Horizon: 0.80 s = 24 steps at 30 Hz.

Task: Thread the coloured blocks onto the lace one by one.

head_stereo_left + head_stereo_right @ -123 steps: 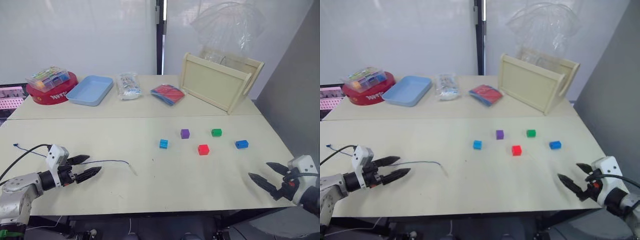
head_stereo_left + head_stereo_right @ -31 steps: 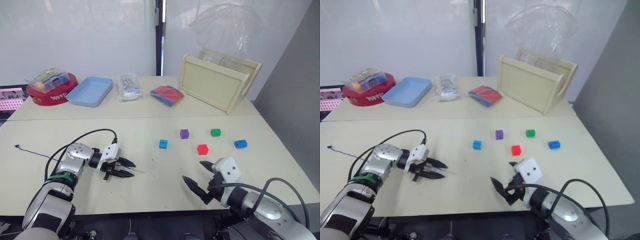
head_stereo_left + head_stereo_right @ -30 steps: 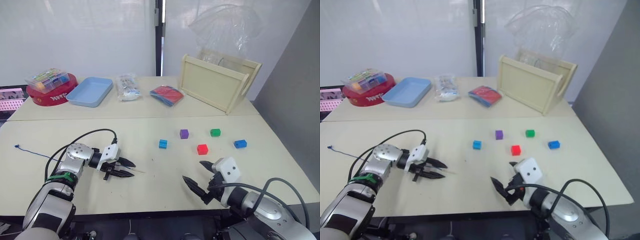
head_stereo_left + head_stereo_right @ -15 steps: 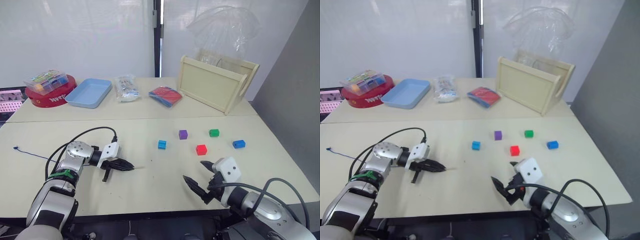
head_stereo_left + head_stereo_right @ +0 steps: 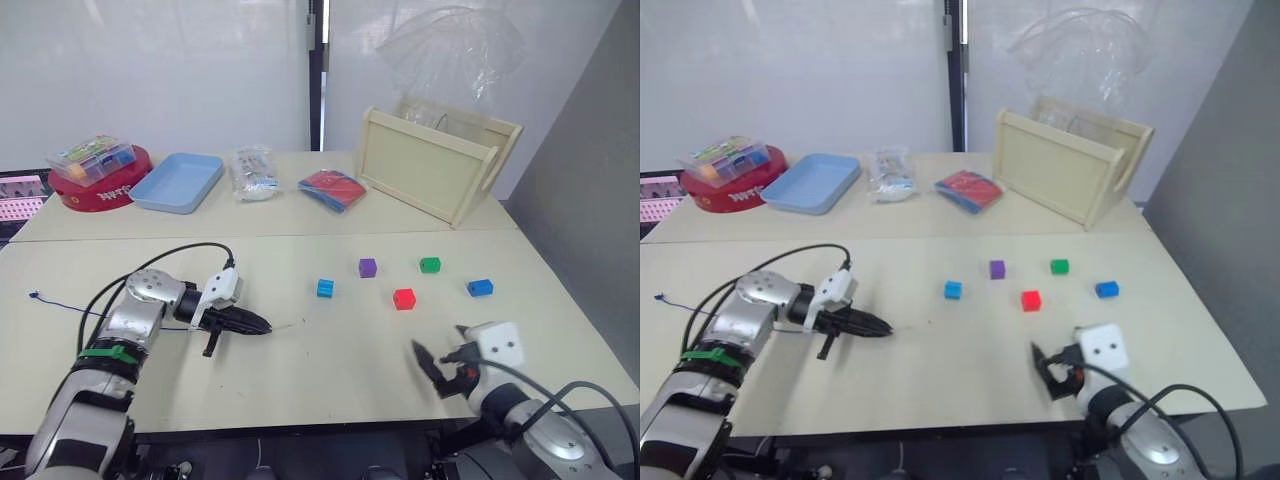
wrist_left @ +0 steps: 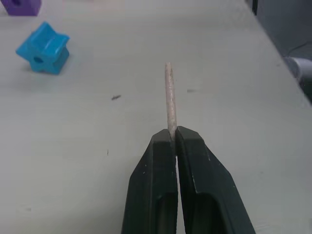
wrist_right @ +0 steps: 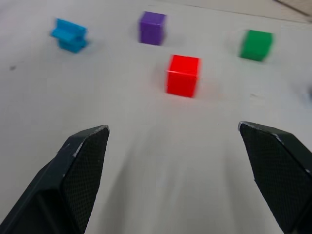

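My left gripper (image 5: 262, 325) is shut on the lace near its pale stiff tip (image 6: 169, 97), which sticks out past the black fingers (image 6: 161, 161). The dark-blue lace (image 5: 58, 303) trails left across the table to its knotted end. The tip points right, passing in front of the cyan block (image 5: 325, 288). The purple (image 5: 367, 267), green (image 5: 430, 265), red (image 5: 404, 298) and blue (image 5: 479, 287) blocks lie loose at centre right. My right gripper (image 7: 173, 126) stands open and empty near the table's front edge, short of the red block (image 7: 183, 75).
At the back stand a red round tin (image 5: 95, 185) with a clear box on top, a light-blue tray (image 5: 180, 180), a clear bag (image 5: 255, 172), a red and blue packet (image 5: 335, 188) and a wooden crate (image 5: 435, 165). Bare tabletop lies between the grippers.
My left gripper has shut on the lace tip and now holds it pointing right. The right gripper has drawn back to the right along the front edge, still open.
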Tool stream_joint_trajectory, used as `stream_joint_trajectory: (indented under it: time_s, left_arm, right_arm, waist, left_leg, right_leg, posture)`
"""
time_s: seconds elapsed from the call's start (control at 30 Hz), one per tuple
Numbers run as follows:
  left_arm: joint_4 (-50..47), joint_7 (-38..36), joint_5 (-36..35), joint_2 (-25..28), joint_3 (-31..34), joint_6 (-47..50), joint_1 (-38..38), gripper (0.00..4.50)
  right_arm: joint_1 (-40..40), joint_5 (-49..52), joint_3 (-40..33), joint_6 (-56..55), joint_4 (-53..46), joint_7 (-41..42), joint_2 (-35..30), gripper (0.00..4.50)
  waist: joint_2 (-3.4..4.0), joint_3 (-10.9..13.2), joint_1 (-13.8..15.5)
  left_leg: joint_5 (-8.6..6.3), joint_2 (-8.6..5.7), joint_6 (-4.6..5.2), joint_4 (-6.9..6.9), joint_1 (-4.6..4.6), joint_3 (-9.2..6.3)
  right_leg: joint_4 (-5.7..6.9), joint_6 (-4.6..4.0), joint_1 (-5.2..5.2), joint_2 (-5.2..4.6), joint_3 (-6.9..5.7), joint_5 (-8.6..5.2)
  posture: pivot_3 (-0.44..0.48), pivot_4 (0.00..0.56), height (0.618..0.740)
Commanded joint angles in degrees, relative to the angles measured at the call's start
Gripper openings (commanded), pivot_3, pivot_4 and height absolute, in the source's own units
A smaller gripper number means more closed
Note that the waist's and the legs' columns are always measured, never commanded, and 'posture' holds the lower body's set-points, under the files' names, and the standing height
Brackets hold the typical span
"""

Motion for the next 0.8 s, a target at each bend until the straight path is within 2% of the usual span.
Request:
stream_joint_trajectory:
  time_s: [0.03,0.1,0.23,0.33,0.5,0.73,0.8]
  left_arm:
    - [-10.4,1.6,-2.4,2.3,2.0,6.5,4.9,0.04]
    - [-13.4,2.5,-2.5,2.9,2.7,7.9,6.8,0.04]
    - [-16.8,4.6,-2.4,3.0,3.5,8.8,9.4,0.04]
    - [-19.5,6.3,-3.3,2.8,4.5,10.1,11.0,0.04]
    - [-22.3,6.7,-3.8,4.1,5.5,11.9,12.7,0.04]
    - [-25.5,7.2,-4.9,5.9,6.6,13.9,13.9,0.04]
    - [-26.3,7.5,-5.2,6.0,6.9,14.3,14.4,0.00]
  right_arm:
    - [-3.8,-2.1,-4.2,-1.4,3.5,-3.1,1.3,4.50]
    - [-5.6,-2.9,-5.1,-1.2,6.4,-3.7,1.9,4.50]
    - [-14.5,-3.4,-7.1,-2.3,19.4,-4.2,2.5,4.50]
    - [-24.2,-4.1,-8.2,-5.8,33.0,-2.2,0.2,4.50]
    - [-33.8,-5.6,-7.9,-10.7,49.2,0.9,-3.5,4.50]
    - [-38.0,-5.8,-6.8,-16.1,59.8,7.0,-5.3,4.50]
    - [-37.9,-5.7,-7.2,-17.2,60.6,7.7,-5.2,3.96]
  waist:
    - [0.05,0.0,-0.1]
    - [0.06,0.0,0.1]
    - [0.04,0.0,0.3]
    - [0.09,0.1,0.2]
    - [0.16,0.1,0.2]
    - [0.17,0.1,0.1]
    - [0.17,0.1,0.1]
  left_leg:
    - [0.00,0.01,0.00,-0.02,0.01,0.00]
    - [0.00,0.03,0.00,-0.04,0.01,0.02]
    - [0.00,-0.01,0.00,-0.03,-0.05,0.04]
    - [0.00,-0.04,0.00,-0.03,-0.06,0.05]
    - [0.00,-0.02,0.00,-0.14,-0.15,0.07]
    - [0.01,-0.03,0.00,-0.18,-0.25,0.08]
    - [0.01,-0.02,-0.01,-0.17,-0.25,0.09]
  right_leg:
    - [0.00,0.00,-0.01,0.01,0.00,0.00]
    - [-0.01,-0.01,-0.03,0.01,0.02,0.00]
    - [-0.02,-0.02,-0.09,-0.02,0.02,0.00]
    - [-0.01,-0.02,-0.13,-0.05,0.03,0.00]
    - [0.07,-0.02,-0.34,-0.02,0.07,0.00]
    - [0.03,-0.03,-0.41,-0.04,0.07,0.01]
    - [0.03,-0.03,-0.41,-0.04,0.07,0.01]
  posture:
    - [0.000,0.150,0.740]
    - [0.000,0.150,0.740]
    - [0.000,0.150,0.740]
    - [0.000,0.150,0.740]
    - [0.000,0.150,0.740]
    - [0.000,0.150,0.740]
    - [0.000,0.150,0.740]
